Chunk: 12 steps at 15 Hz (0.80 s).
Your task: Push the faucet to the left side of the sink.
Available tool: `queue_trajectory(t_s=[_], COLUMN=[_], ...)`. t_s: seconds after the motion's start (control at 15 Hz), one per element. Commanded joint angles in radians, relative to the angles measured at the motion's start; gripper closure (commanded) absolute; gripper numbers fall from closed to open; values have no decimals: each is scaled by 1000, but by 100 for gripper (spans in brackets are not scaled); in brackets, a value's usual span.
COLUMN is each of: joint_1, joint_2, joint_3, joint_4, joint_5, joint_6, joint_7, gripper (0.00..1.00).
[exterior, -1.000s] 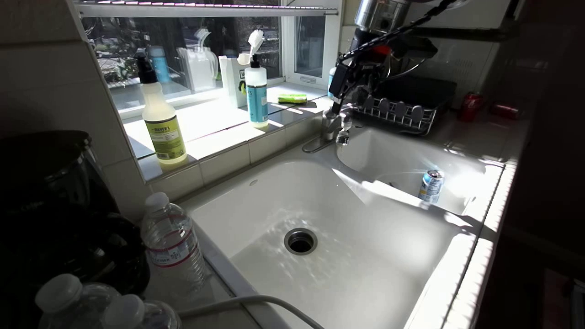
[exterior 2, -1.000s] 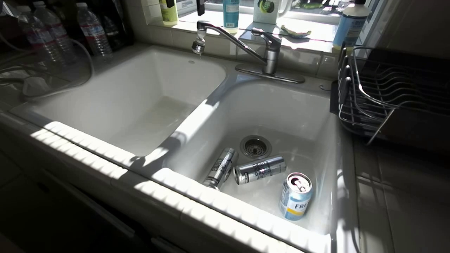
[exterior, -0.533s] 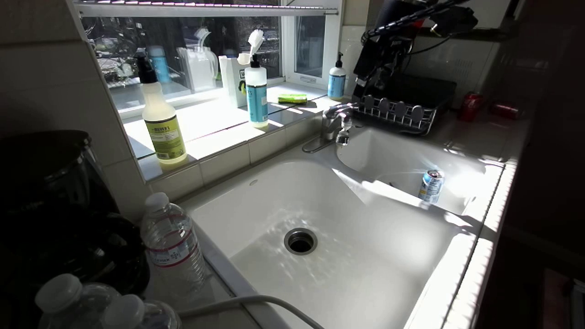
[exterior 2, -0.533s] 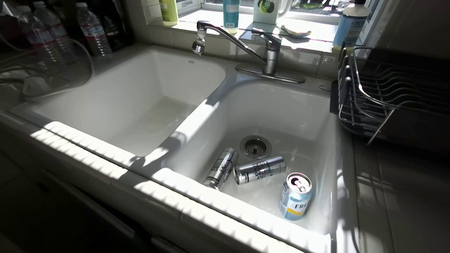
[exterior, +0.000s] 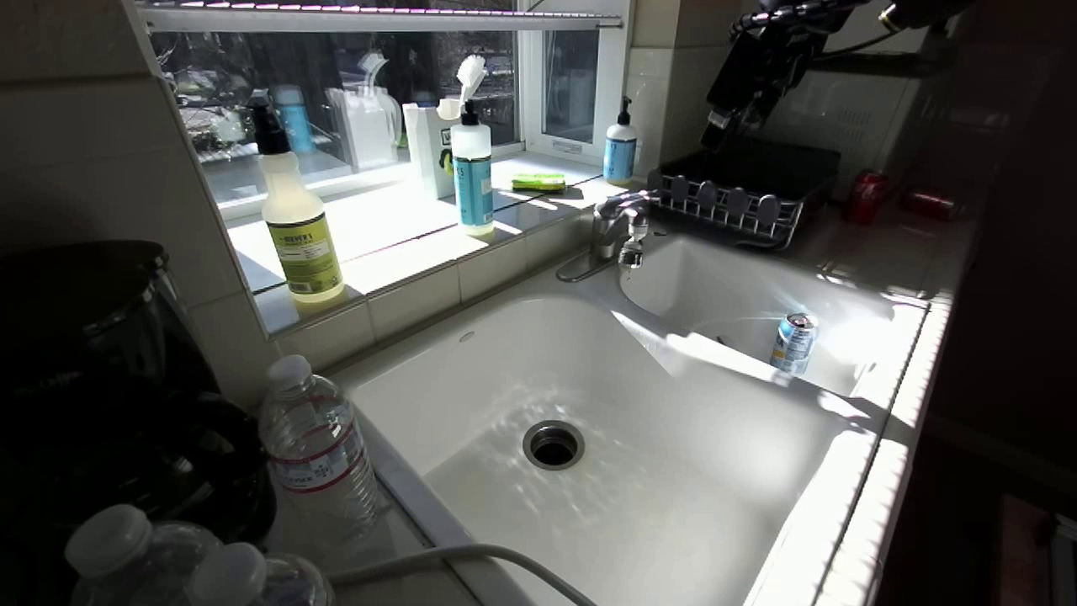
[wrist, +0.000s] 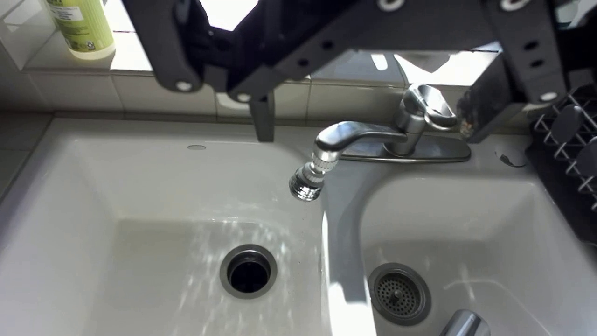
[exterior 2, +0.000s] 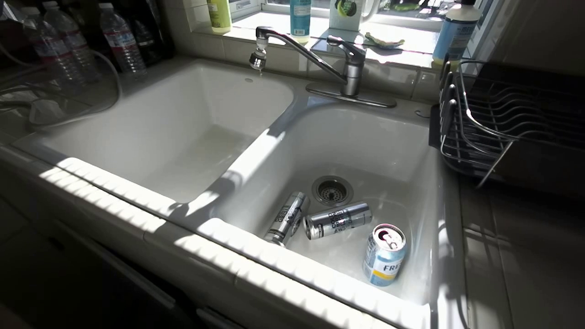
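The faucet (exterior 2: 352, 75) stands behind the divider (wrist: 347, 247), presumably so that its spout (wrist: 366, 133) can serve either side. The spout points over the left basin (wrist: 154, 186); the push appears largely complete. The gripper (wrist: 368, 140) hangs apart from the faucet, spread wide and holding nothing: pushing likely needs no grasp.

Faucet spout (wrist: 339, 136) over left basin (wrist: 154, 182)

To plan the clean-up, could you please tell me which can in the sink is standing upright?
The light-blue can: it stands with its top facing up, whereas the silver cans lie on their sides.
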Motion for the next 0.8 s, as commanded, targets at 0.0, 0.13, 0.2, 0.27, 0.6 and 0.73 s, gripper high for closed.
queue_trajectory(t_s=[0.0, 0.13, 0.2, 0.27, 0.6, 0.73], joint_1=[-16, -20, -10, -12, -14, -14], joint_2=[-88, -110, -62, -74, -88, -88], joint_3=[18, 18, 9, 9, 10, 10], joint_4=[-73, -81, -33, -39, -50, -50], joint_5=[-30, -30, -7, -7, -7, -7], joint_6=[14, 11, -2, -2, -2, -2], joint_7=[50, 57, 28, 30, 32, 32], gripper=[0, 0, 0, 0, 0, 0])
